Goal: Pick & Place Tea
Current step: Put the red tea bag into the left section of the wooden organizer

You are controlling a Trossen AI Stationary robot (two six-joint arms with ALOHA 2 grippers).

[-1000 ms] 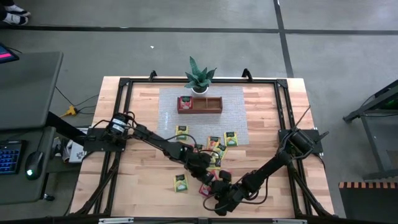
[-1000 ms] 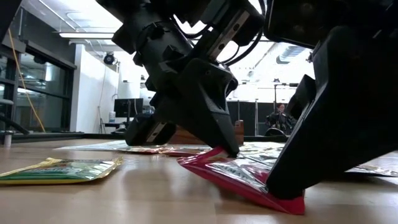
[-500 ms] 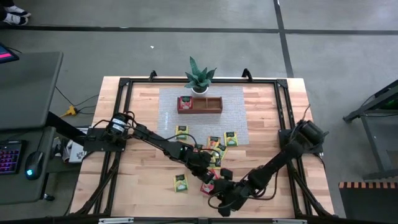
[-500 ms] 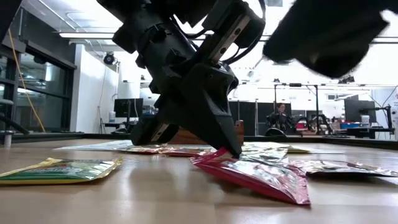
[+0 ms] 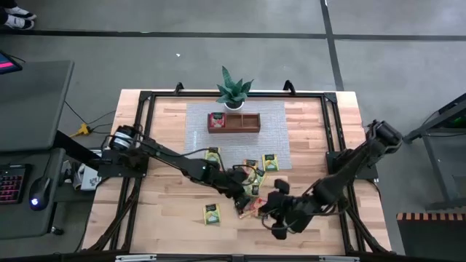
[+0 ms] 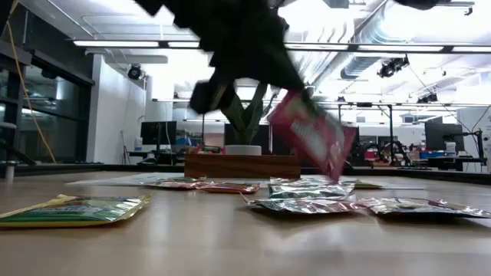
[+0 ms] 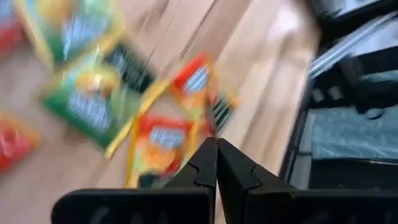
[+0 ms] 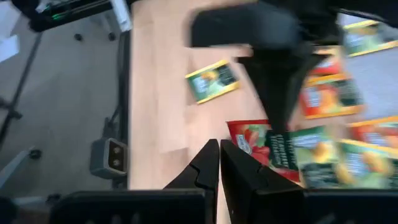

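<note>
My left gripper (image 6: 285,83) reaches over the near middle of the table (image 5: 167,196) and is shut on a red tea packet (image 6: 311,142). The packet also shows under that arm's tip in the high view (image 5: 245,209) and in the right wrist view (image 8: 252,142). My right gripper (image 8: 217,155) is shut on nothing and hovers just to the right of that packet (image 5: 271,211). Other yellow-green, orange and red packets (image 5: 212,213) (image 5: 270,161) lie flat on the wood. The brown tray (image 5: 244,122) stands on a grey mat and has a red packet (image 5: 217,120) in its left part. My left gripper pinches the red packet by its upper corner (image 6: 290,103) between its two fingers, coming from above and pointing down. The packet is lifted clear of the table and hangs tilted below the fingertips. The left wrist view does not show the contact.
A spiky potted plant (image 5: 234,91) stands behind the tray at the far edge. Several packets (image 6: 307,205) (image 6: 73,208) lie scattered across the near middle of the table. A black frame (image 5: 331,153) runs along the table's sides. The two arms are close together over the near middle.
My right gripper left the red packet's near end, rose, and drew back toward the right and far side. My left gripper kept its pinch and rose. The red packet, which had lain slanted with one end on the table, now hangs clear above it.
</note>
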